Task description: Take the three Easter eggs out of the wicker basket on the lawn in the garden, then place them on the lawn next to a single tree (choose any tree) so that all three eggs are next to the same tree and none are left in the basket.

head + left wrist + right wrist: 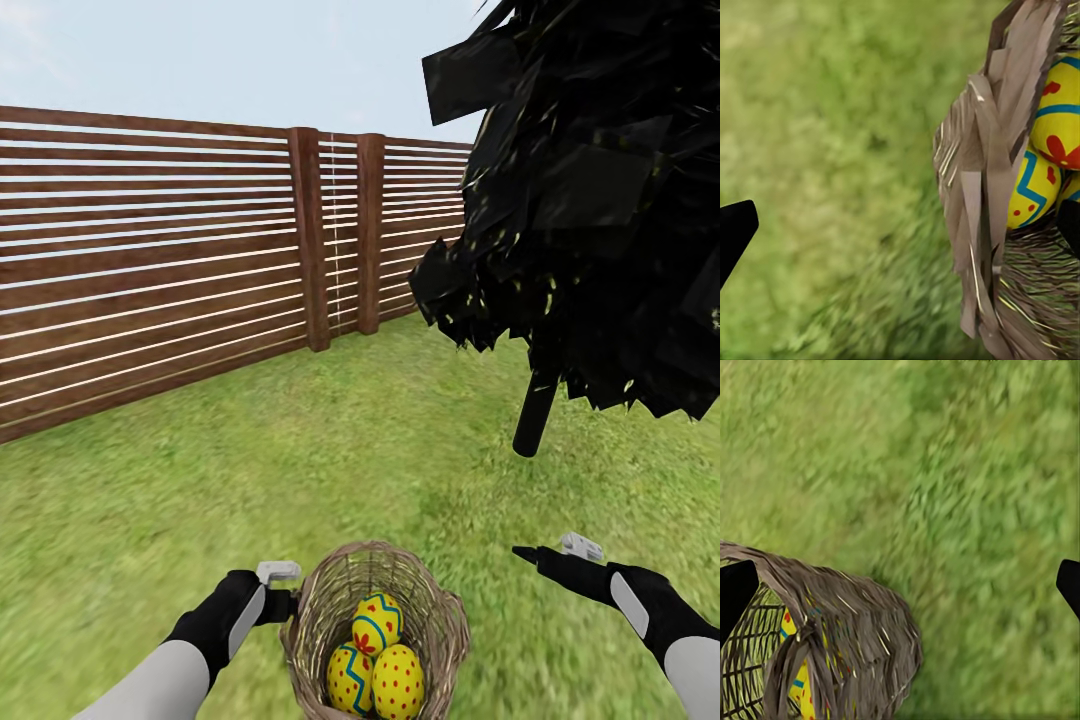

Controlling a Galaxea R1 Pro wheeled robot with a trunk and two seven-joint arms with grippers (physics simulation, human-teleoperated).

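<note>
Slatted wooden fence point(150, 270) behind black cypress-like tree point(600, 220).

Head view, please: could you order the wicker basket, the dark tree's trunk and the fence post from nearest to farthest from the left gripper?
1. Wicker basket: right against the left gripper, low in the middle.
2. Dark tree's trunk: ahead on the right, on the lawn.
3. Fence post: farthest, at the fence behind.

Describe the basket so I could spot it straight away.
Start at the brown slatted fence and come down the lawn to the nearest grass, between the two black grippers. There sits a round tan wicker basket. Nothing else there is woven, and it holds three yellow eggs with red dots and blue zigzags.
</note>
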